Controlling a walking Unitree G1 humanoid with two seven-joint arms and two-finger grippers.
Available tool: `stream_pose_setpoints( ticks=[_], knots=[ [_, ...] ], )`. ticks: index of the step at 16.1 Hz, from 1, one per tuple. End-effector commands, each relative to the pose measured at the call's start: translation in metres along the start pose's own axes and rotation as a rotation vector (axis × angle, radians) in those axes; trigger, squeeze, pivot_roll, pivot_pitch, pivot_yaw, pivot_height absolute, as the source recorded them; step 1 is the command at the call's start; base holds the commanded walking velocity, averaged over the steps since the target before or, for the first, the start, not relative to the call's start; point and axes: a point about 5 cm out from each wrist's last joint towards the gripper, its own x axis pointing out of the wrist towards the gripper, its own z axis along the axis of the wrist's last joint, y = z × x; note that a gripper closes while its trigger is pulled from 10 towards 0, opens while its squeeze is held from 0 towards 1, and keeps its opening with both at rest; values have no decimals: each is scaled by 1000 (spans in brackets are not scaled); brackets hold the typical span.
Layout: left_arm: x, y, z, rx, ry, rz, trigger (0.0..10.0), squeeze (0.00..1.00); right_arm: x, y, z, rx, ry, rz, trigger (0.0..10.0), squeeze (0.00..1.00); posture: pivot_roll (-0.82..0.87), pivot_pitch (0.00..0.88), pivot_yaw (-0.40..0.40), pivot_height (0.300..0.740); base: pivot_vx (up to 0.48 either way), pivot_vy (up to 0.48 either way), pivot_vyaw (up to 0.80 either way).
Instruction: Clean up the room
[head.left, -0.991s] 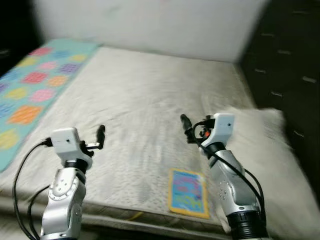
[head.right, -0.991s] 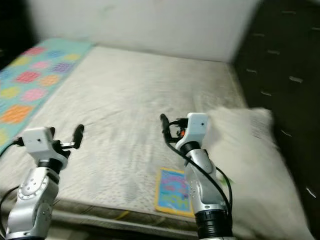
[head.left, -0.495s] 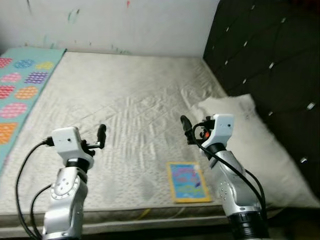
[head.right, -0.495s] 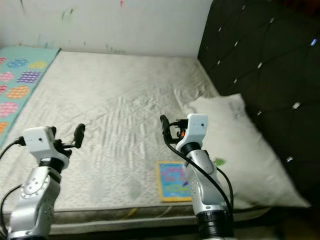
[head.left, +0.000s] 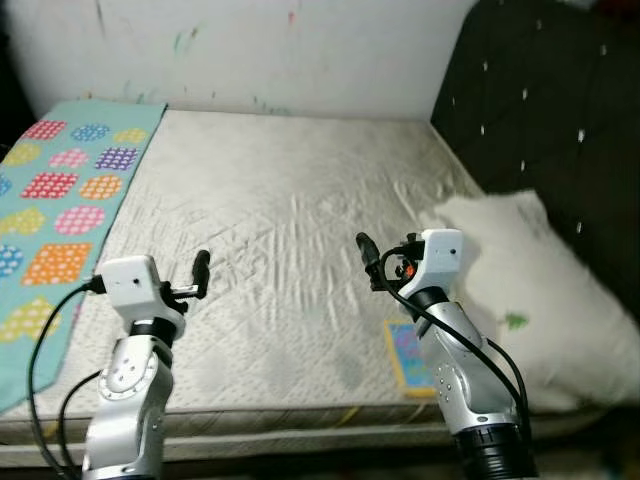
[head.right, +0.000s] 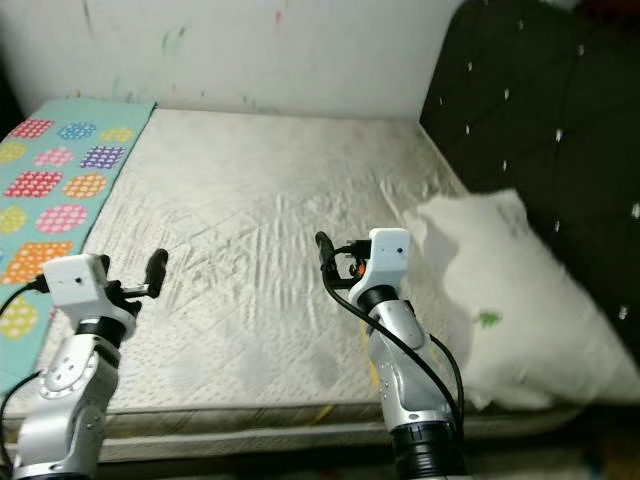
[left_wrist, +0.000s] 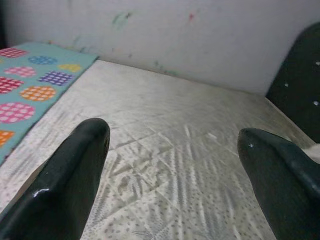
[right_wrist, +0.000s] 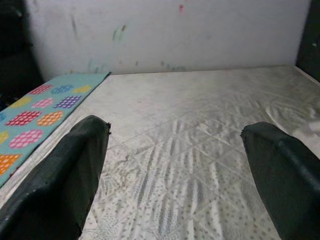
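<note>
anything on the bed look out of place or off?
Yes. A small colourful book lies loose on the bare mattress near the front edge, partly behind the right arm. The white pillow sits askew by the dark headboard. Crayon-like marks streak the wall. Both grippers hover open, holding nothing.

A bare, quilted grey mattress (head.left: 290, 230) lay against a white wall (head.left: 250, 50) marked with faint coloured scribbles. A dark, button-tufted headboard (head.left: 550, 110) stood along the mattress's right side, its studs catching the light.
</note>
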Motion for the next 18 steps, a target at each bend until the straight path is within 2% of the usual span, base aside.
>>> stream_pose_setpoints(
  ticks=[1,18],
  knots=[
    [0,-2,-1,6,10,-9,10000,0,-1,-7,3,-3,-8,-23,10000,0,-56,0,-43,740,0,480,0],
    [0,-2,-2,8,19,1,10000,0,-3,-7,-1,-10,10,-16,10000,0,-60,0,-43,740,0,480,0]
  ],
)
